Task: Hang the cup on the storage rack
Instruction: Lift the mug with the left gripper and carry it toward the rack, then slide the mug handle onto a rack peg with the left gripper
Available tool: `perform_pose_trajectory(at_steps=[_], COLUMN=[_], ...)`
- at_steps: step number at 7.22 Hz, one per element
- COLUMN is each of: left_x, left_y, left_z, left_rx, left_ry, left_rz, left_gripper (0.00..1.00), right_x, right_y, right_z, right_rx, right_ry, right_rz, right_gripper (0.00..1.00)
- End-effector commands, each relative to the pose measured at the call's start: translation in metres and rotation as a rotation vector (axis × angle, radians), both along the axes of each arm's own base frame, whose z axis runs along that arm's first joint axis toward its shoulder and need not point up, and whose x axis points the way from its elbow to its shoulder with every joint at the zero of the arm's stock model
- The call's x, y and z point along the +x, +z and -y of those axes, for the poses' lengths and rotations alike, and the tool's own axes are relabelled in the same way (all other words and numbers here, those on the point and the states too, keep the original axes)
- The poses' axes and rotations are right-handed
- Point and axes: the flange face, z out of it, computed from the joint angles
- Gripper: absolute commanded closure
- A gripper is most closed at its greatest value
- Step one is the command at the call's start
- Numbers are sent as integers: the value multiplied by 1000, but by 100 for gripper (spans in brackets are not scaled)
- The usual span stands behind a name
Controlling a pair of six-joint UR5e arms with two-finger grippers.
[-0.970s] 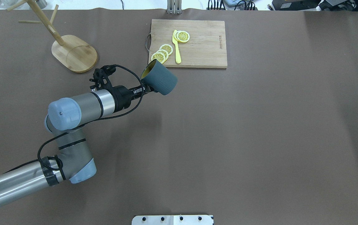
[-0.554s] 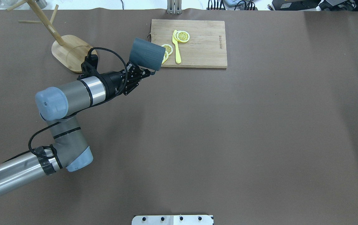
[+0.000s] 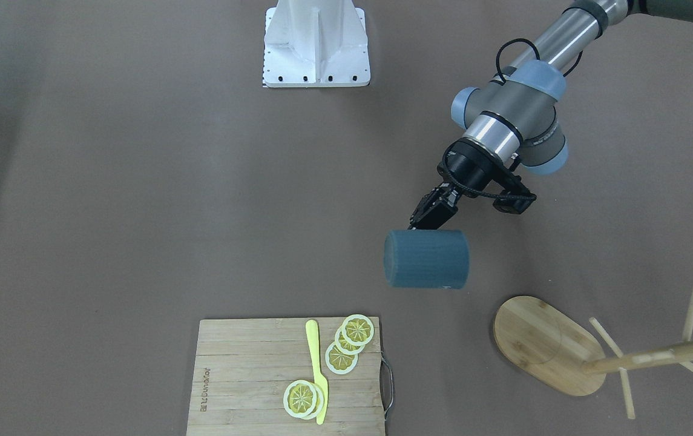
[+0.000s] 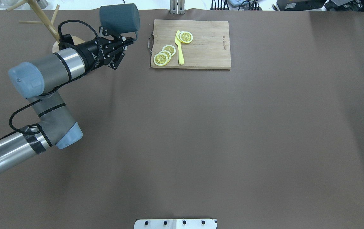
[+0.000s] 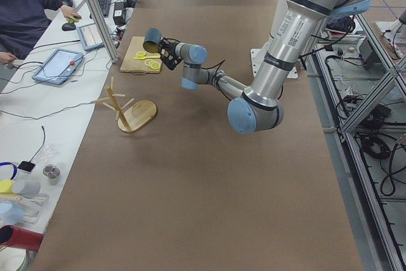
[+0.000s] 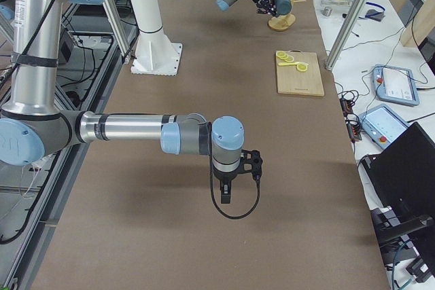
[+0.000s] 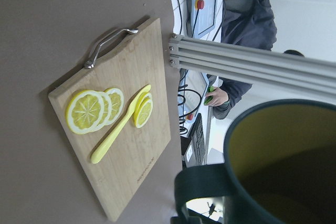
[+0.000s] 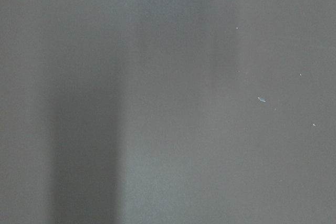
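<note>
1. The pickup looks done. The left gripper [image 4: 129, 39] has its fingers pinched on the cup [image 4: 120, 18] at the handle side, though the mug's body hides the exact contact.
2. The cup is held in the air, lying on its side and clear of the counter [image 4: 232, 143]. In the front-facing view it hangs between the storage rack [image 3: 549, 345] and the cutting board [image 3: 249, 363], touching neither.
3. The left side view shows the cup's olive inside, so its mouth faces the rack's end of the counter.
4. The storage rack stands on its oval base with every visible peg bare, so nothing is hung yet.
5. The task appears roughly midway. The cup has yet to be carried to a peg, its handle loop threaded over the dowel, and the grip released.
6. The right gripper [image 6: 228, 191] hangs over bare counter, well apart from everything. Whether its fingers are spread or pressed together cannot be told.
</note>
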Motion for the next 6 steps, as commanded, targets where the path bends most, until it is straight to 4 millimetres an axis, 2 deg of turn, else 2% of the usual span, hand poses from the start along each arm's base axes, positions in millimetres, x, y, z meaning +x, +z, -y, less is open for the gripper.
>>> perform_pose_trajectory(at_steps=[1,2,4,5,6], left_x=[-37,-51,-87,-98,-98], left_y=[45,62,75,82,95], left_z=[36,49,73,81,85], left_rx=[-24,-32,-121,-141,-159], left_ry=[-14,-27,-55,-74,-88], left_rz=[-22,-13,-69,-73,-59], left_gripper=[100,100,100,100,100], right_x=[0,0,0,0,0], right_y=[-1,-1,-2,-3,-3], right_z=[0,0,0,1,1], right_rx=[2,3,3,5,5], right_ry=[1,0,1,1,1], right_rz=[0,0,0,0,0], right_gripper=[0,0,0,0,0])
